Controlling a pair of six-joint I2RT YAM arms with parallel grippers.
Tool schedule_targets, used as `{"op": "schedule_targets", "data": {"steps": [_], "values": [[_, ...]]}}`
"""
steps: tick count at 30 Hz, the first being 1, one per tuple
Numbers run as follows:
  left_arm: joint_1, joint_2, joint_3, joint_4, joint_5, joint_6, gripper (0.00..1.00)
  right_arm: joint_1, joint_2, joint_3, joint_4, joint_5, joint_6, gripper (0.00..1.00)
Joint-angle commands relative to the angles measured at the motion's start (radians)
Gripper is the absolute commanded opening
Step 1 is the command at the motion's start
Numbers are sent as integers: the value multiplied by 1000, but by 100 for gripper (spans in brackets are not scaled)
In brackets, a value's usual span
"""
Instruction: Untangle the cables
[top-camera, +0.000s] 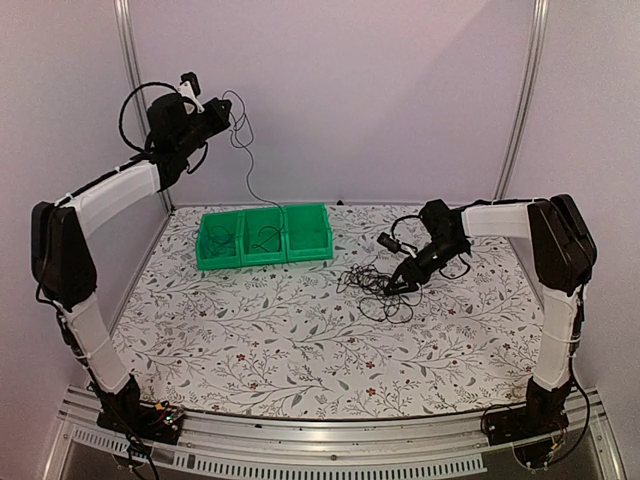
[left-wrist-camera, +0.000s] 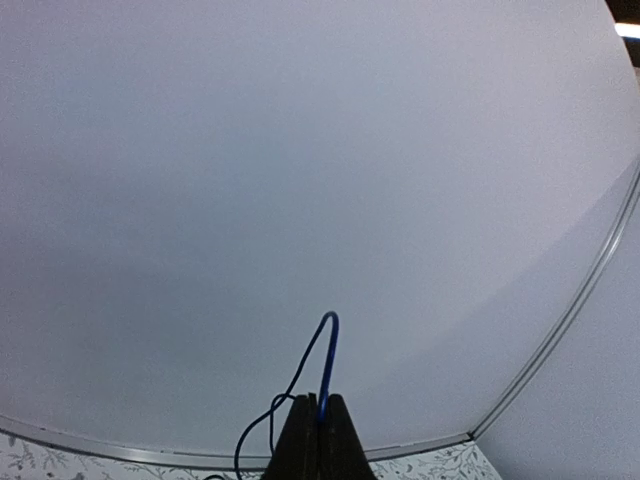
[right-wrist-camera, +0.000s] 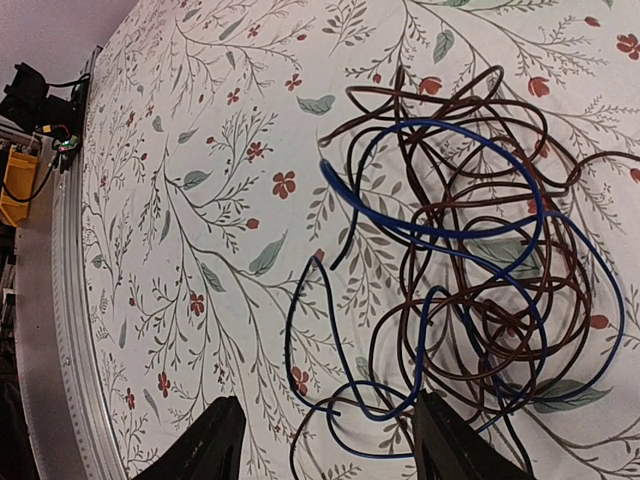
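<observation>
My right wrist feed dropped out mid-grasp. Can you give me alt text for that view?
A loose tangle of blue and dark brown cables lies on the floral-patterned table, filling the right half of the view. The right hand is open at the bottom edge, a blue loop showing between its two black fingers.

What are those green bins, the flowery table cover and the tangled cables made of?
The green bins look like moulded plastic: even colour, slight sheen, stiff thin walls. The table cover seems a printed sheet, vinyl or cloth; it lies flat and matt, so I cannot say which. The cables look plastic- or rubber-sheathed: smooth, slightly glossy, bending in loose loops.
</observation>
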Motion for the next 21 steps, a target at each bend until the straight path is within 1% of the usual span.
{"op": "schedule_targets", "data": {"steps": [1, 2, 5, 8, 10, 13, 21], "values": [[-38, 26, 41, -46, -145, 199, 0, 5, 6, -3, 4, -8, -4, 62], [-47, 36, 50, -51, -179, 255, 0, 4, 5, -7, 4, -5, -4, 62], [-73, 72, 81, -74, -263, 349, 0, 4, -6, -17, 6, 3, -5, 62], [-105, 99, 87, -86, -339, 414, 0, 5, -15, -28, 10, 8, -5, 62], [-124, 110, 80, -96, -347, 439, 0, 6, -20, -31, 6, 11, -5, 62], [-149, 107, 47, -97, -302, 429, 0, 6, -34, -39, 5, 12, -5, 62], [-208, 101, -70, -105, -240, 329, 0, 6, -61, -87, 27, 11, -5, 62]]}}
